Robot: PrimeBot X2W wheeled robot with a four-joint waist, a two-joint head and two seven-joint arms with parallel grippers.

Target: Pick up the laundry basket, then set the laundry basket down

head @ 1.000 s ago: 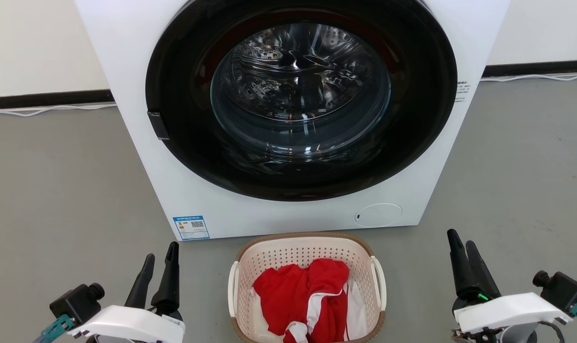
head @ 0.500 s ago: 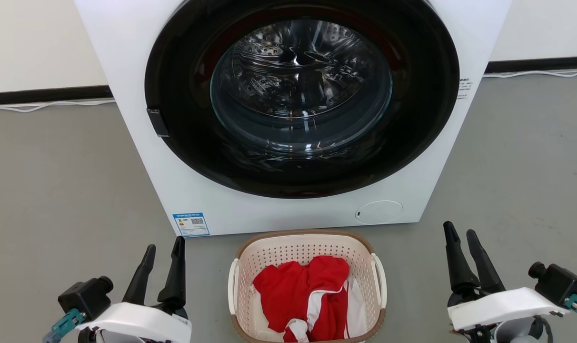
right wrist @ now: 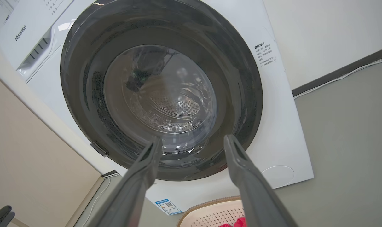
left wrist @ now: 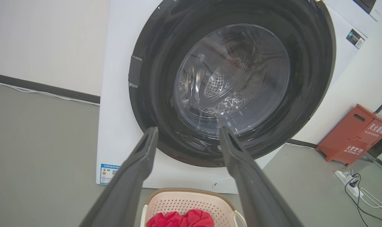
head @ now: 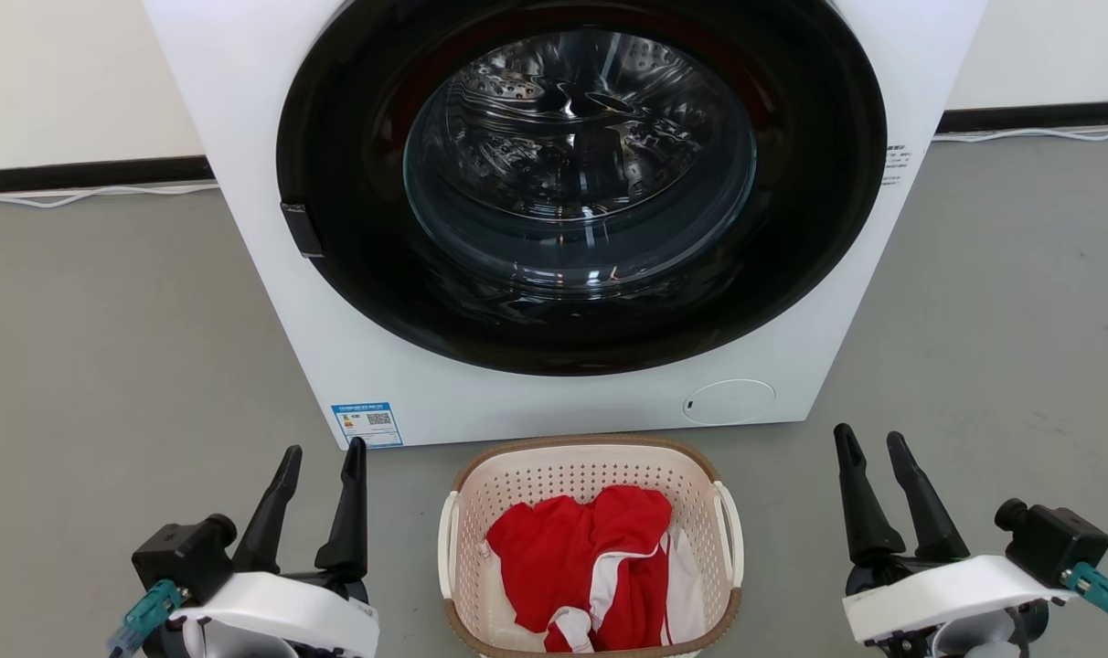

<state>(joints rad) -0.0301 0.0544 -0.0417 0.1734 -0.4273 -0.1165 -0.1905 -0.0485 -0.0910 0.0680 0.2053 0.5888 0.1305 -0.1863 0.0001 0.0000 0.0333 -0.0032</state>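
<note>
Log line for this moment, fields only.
phase: pre-grasp | laundry basket: on floor before washing machine, red garment inside | left tool: open, empty, beside basket | right tool: open, empty, beside basket

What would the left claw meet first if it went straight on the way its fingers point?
Probably the left claw would meet the round dark-rimmed glass door of the white washing machine, near its lower edge; depth is unclear.

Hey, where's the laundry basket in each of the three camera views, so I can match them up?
Head view: laundry basket at bottom centre, on the floor before the washing machine.
Left wrist view: basket at the bottom edge, centre.
Right wrist view: basket at the bottom edge, just right of centre.
Shared landmark: the blue label on the machine's lower corner, left of the basket.
</note>
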